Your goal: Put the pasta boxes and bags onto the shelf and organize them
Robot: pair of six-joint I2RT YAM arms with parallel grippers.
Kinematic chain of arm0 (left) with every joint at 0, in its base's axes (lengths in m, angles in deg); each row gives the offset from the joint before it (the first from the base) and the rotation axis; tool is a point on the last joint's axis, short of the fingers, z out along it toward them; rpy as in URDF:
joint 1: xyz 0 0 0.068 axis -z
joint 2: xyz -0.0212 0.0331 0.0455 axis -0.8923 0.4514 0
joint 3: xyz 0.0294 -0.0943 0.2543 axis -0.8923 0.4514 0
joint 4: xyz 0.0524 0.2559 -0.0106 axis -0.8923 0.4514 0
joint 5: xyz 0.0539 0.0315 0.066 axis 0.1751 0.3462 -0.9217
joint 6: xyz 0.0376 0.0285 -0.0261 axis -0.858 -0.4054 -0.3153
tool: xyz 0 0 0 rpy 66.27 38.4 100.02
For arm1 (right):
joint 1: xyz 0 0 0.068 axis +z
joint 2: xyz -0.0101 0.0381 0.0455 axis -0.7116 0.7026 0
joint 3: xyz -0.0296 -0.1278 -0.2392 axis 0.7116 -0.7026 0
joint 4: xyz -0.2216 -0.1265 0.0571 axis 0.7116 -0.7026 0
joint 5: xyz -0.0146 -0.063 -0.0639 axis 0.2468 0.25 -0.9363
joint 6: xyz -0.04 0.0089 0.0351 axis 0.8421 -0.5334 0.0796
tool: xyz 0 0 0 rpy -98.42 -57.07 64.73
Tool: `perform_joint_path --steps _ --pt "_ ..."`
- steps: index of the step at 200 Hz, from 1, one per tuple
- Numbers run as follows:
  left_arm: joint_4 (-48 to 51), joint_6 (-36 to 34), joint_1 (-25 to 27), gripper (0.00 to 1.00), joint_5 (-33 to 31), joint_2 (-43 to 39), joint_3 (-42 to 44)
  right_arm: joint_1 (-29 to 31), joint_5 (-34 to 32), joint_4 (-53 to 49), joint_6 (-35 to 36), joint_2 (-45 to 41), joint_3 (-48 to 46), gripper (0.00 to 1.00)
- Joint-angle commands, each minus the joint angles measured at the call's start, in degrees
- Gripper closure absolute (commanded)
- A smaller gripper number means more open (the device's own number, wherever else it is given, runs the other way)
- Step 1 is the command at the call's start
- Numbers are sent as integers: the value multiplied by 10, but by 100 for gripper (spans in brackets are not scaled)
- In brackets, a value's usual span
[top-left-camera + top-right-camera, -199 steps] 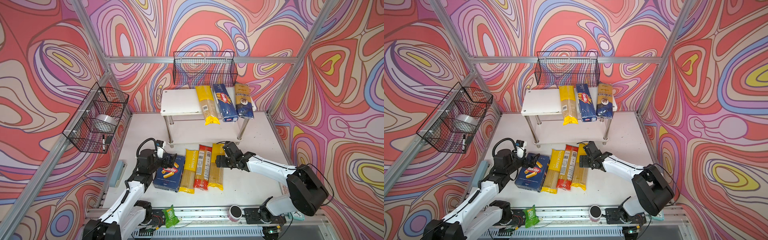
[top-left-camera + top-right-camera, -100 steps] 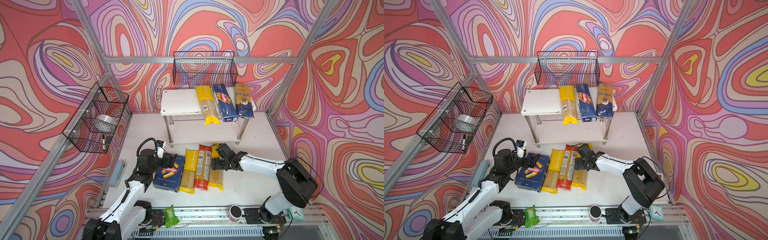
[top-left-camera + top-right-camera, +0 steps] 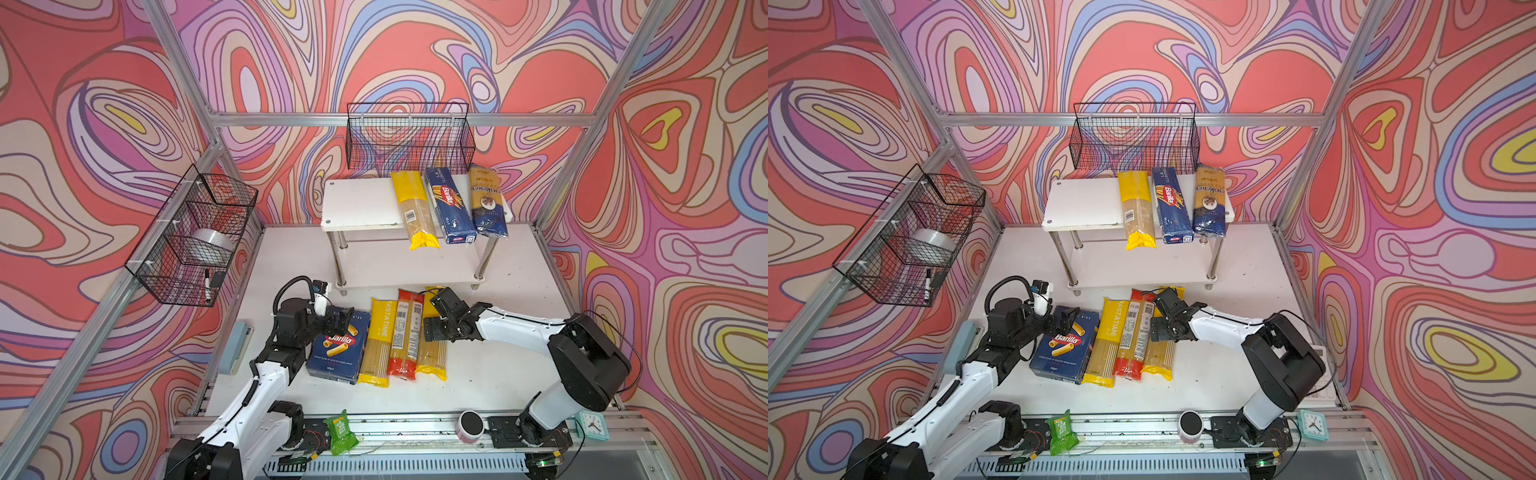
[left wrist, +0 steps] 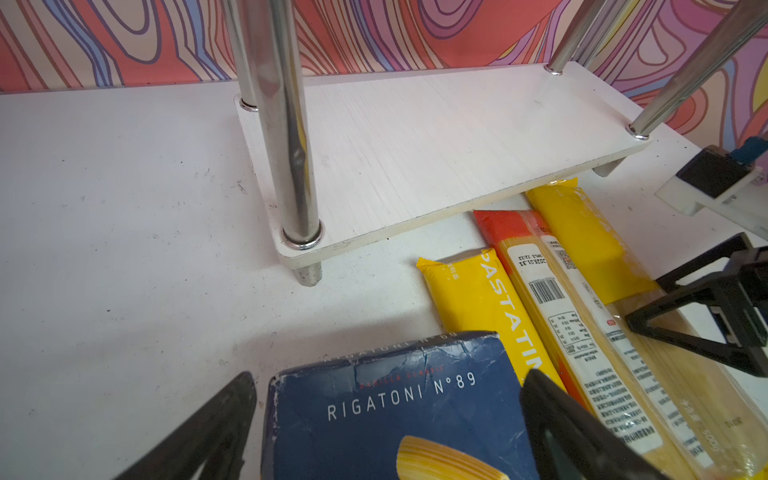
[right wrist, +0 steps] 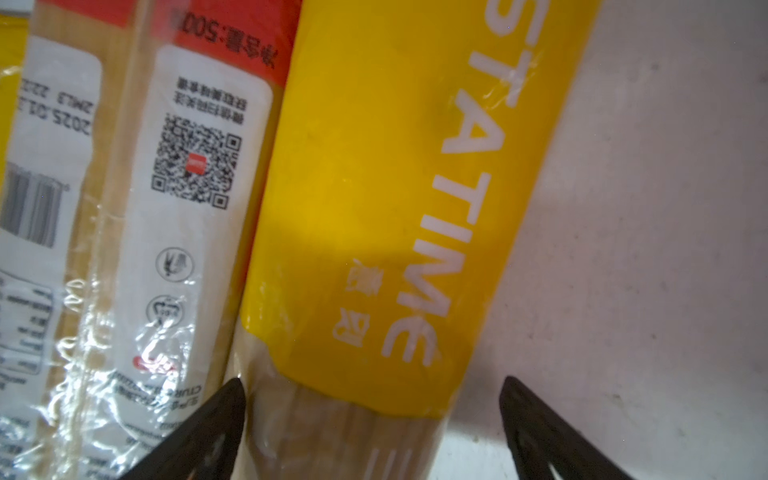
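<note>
Left gripper: jaws apart, held above the far end of the wide dark blue cardboard rigatoni box. A gap shows below the fingers, so no squeeze. The box lies flat on the white table, leftmost in the row.

Next, side by side, long axes all pointing at the shelf: yellow-ended clear spaghetti bag, red-ended spaghetti bag, second yellow-ended spaghetti bag.

Right gripper: jaws wide apart, holding nothing, down over that last bag near its middle. The jaw gap runs across the bag's width, so the long axis is square to the closing direction. The inner finger sits at the seam with the red-ended bag, the outer one over bare table. I judge the inner side the tight one.

The right arm is clearly nearer this bag. The two-tier white shelf with chrome legs stands straight beyond the bag's far end, which reaches the lower board's front edge.
</note>
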Motion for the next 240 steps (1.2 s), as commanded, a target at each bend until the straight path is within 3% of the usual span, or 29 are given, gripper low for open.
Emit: perform_joint_path --steps 1,39,67,92,146,240 --pt "8 1 0 0 2 -7 -11 -17 -14 -54 16 -25 -18 2" --pt "10 3 0 0 2 -8 -10 -30 -26 -93 42 -74 4 2" --pt "10 3 0 0 1 -5 -12 -29 49 -40 76 -100 -4 2" --pt "11 2 0 0 1 -4 -13 -24 55 -32 47 -82 -3 2" --pt "11 3 0 0 3 -2 -13 25 4 -28 -31 -55 2 2" --pt "10 2 0 0 5 -6 -12 34 -14 -36 -73 -5 -15 2"
